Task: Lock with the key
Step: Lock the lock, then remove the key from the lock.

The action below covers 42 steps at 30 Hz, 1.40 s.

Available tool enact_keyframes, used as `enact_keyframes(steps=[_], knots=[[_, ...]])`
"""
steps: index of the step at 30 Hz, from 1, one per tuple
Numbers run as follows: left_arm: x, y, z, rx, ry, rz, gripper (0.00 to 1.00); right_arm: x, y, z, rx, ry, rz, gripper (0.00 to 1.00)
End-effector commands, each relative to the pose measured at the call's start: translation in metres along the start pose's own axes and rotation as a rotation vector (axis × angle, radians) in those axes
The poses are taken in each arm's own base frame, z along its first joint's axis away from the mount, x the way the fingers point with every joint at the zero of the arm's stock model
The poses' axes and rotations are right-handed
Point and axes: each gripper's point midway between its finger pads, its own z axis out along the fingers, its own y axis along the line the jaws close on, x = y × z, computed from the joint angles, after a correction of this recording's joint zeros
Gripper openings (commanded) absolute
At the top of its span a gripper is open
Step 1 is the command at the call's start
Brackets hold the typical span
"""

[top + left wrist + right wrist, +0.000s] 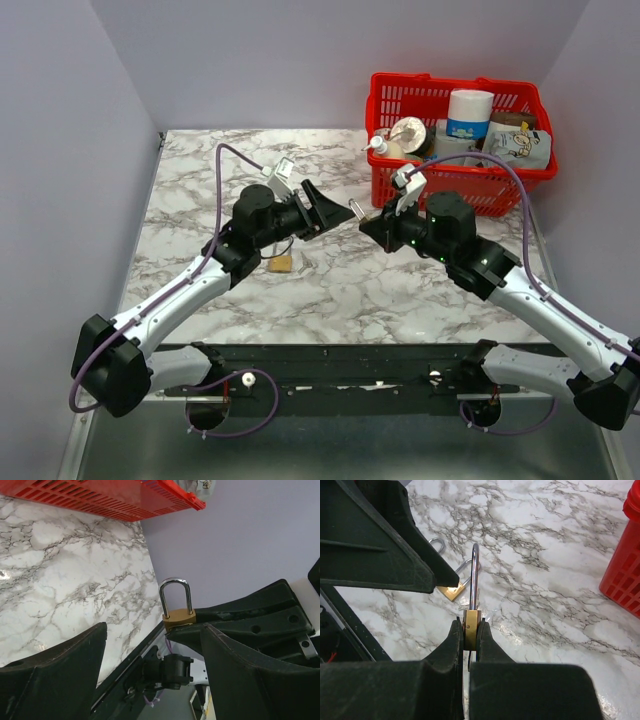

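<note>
Your right tool [470, 629] is pinching the padlock [178, 618] by the two broad faces of its brass body, with the shackle [173, 579] pointing away from the fingers; it hangs in the air to the near-left of the red basket [470, 192], above the worktop [400, 300]; your left tool [322, 212] faces it from farther left of the basket, fingers spread wide and holding nothing. A second padlock [281, 264] lies on the worktop farther left of the basket again, nearer the arm bases; a thin steel loop shows beside it in the right wrist view, and I cannot tell what it is. I see no key clearly in any view, so find it before you commit. Expect the padlock to be small, dense and rigid; its polished brass and steel are likely slippery, so a twist from a key could spin it in a light pinch. Take hold on the flat faces, well onto the body, leaving the underside and the shackle free; whether the shackle is seated I cannot tell.
</note>
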Motion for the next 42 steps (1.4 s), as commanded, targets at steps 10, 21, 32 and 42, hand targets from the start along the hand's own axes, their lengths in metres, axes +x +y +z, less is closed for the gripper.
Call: enact_keyframes(steps=[10,21,32,42], knots=[[-0.006,-0.015,0.017,0.033,-0.039,-0.057,0.69,-0.004,0.011,0.01,0.011,-0.041,-0.034,0.01],[-0.007,-0.016,0.021,0.043,-0.046,-0.075,0.49,0.002,0.012,0.013,0.025,-0.037,-0.039,0.01],[-0.002,-0.014,0.025,0.032,-0.034,-0.09,0.41,0.003,0.01,0.017,0.042,-0.034,-0.031,0.01],[0.005,-0.011,0.026,0.013,-0.017,-0.095,0.42,0.005,0.007,0.018,0.06,-0.032,-0.026,0.01]])
